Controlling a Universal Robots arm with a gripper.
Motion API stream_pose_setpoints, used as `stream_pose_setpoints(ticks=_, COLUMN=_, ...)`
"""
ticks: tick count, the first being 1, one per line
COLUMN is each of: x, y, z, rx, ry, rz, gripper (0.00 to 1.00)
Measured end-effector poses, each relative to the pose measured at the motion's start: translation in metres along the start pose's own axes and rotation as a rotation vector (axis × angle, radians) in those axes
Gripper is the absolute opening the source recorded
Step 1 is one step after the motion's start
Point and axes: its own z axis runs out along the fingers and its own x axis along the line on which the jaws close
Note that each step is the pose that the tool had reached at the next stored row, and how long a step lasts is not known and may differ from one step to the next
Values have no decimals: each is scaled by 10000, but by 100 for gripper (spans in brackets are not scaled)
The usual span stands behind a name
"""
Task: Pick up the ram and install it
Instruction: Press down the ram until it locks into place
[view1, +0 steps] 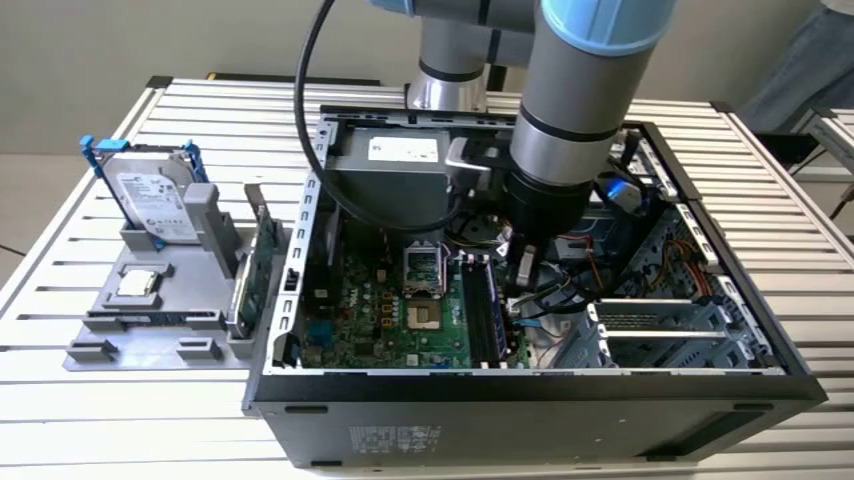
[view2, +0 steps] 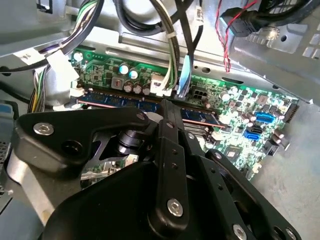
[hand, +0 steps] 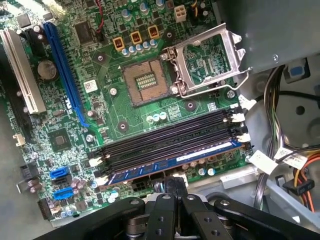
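Observation:
The ram (hand: 150, 168) is a long thin blue stick with dark chips. It stands in the outermost memory slot of the green motherboard (hand: 125, 107), inside the open computer case (view1: 534, 385). It also shows in the second wrist view as the ram (view2: 125, 101), and in the exterior view as the ram (view1: 497, 305). My gripper (hand: 172, 184) reaches down into the case, shut, with its black tips at the middle of the stick's length. In both other views the gripper (view2: 166, 105) (view1: 523, 268) sits right over the slots. Whether the tips touch the stick I cannot tell.
Beside the slots lies the open CPU socket (hand: 145, 82). Loose cables (view1: 567, 290) and a drive cage crowd the exterior view's right of the gripper. Outside the case, a grey fixture (view1: 147, 335) holds a blue-framed hard drive (view1: 147, 195) and an upright green card (view1: 260, 260).

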Motion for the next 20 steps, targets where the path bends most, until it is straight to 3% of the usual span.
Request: stream_pose_setpoints(ticks=20, x=-6, y=19, z=23, rx=42, ry=-115, rz=-1887, gripper=0)
